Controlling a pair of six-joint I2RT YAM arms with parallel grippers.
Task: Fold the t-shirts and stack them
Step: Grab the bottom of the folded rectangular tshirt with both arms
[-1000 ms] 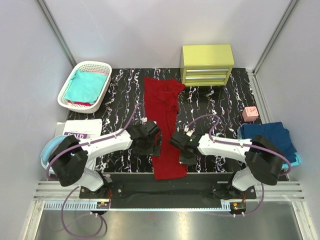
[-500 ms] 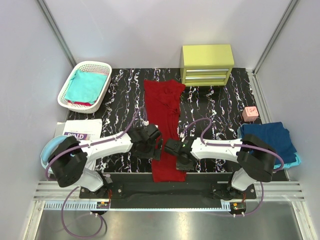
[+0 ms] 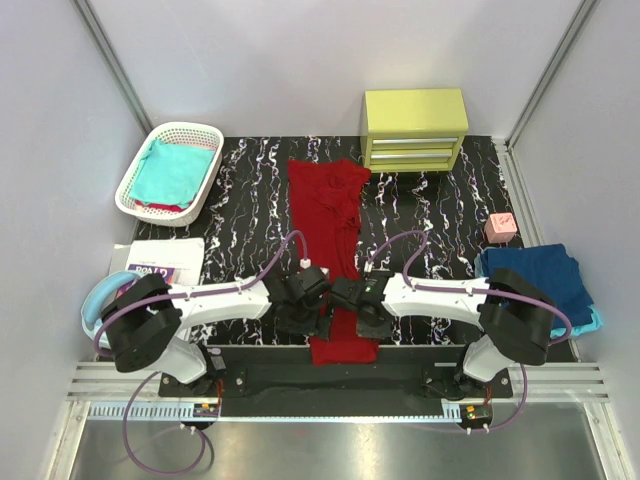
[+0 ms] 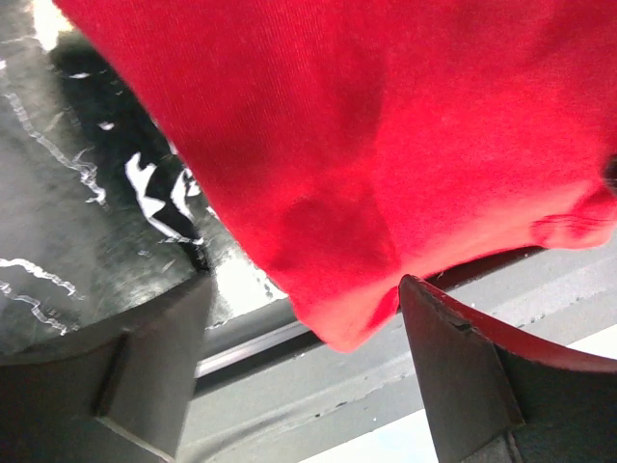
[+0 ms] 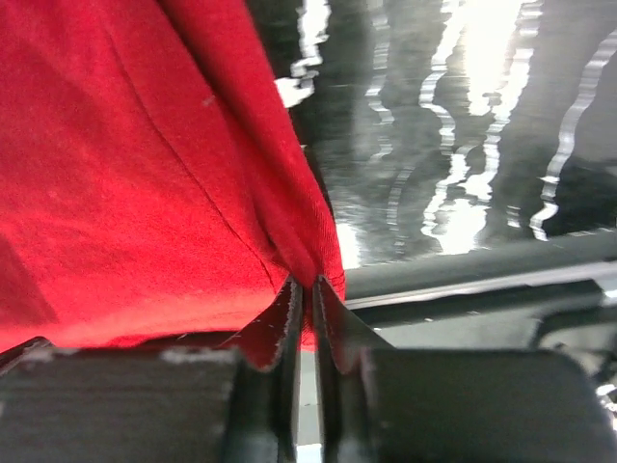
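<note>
The dark red t-shirt (image 3: pixel 328 200) lies on the tabletop (image 3: pixel 240 190) as a narrow strip. Its long axis runs from upper centre of the overhead view down to the lower centre, where its end reaches the near edge. Both arms are at that lower end, one on each side of the strip. The left gripper (image 4: pixel 301 323) has its jaws spread wide and holds nothing; the hem corner sits between them and just ahead. The right gripper (image 5: pixel 308 313) has its jaws all but closed, pinching the strip's edge fold. Judgement: the next fold likely carries this end up along the long axis, and the left gripper must first close on its corner.
</note>
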